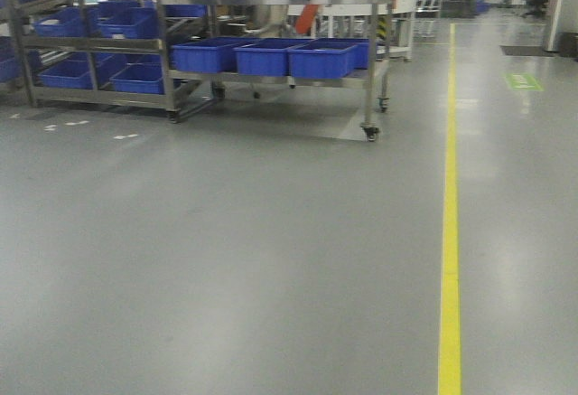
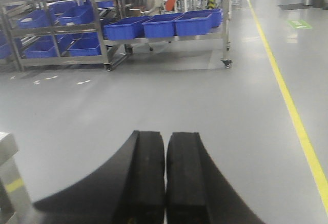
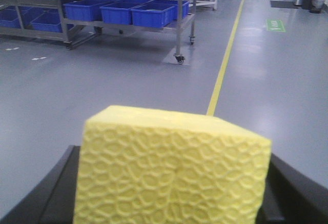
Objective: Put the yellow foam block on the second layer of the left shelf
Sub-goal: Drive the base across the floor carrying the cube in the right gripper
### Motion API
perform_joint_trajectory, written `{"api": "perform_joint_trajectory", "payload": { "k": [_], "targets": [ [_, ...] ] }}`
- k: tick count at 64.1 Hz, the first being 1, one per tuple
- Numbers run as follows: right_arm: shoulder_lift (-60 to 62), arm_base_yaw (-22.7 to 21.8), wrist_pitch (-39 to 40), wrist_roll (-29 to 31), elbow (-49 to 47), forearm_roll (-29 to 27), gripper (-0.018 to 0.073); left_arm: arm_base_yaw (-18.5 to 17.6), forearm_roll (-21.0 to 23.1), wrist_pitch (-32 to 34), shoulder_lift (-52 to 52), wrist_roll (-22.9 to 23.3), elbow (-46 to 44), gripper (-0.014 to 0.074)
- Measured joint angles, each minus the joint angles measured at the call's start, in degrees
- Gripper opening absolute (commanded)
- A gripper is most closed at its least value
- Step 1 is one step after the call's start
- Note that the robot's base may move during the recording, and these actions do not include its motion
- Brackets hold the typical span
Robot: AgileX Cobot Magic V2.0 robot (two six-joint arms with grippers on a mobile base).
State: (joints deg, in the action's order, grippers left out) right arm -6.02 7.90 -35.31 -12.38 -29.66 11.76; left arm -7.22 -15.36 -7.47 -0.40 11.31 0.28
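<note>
The yellow foam block fills the lower part of the right wrist view. It is pale yellow with a cracked, scaly texture on its near face. My right gripper is shut on it, with a black finger showing at each side. My left gripper is shut and empty, its two black pads pressed together above the grey floor. The left shelf, a metal rack with blue bins, stands far off at the upper left of the front view, and shows in the left wrist view. Neither gripper shows in the front view.
A wheeled metal cart with several blue bins stands to the right of the left shelf. A yellow floor line runs down the right side. A green floor marking lies at the far right. Grey floor lies between me and the racks.
</note>
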Motion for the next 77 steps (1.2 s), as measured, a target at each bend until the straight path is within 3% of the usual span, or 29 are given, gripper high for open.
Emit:
{"api": "perform_joint_trajectory", "payload": {
  "k": [77],
  "targets": [
    [0.00, 0.00, 0.00, 0.00, 0.00, 0.00, 0.0309, 0.00, 0.00, 0.00, 0.00, 0.00, 0.00, 0.0137]
  ]
}}
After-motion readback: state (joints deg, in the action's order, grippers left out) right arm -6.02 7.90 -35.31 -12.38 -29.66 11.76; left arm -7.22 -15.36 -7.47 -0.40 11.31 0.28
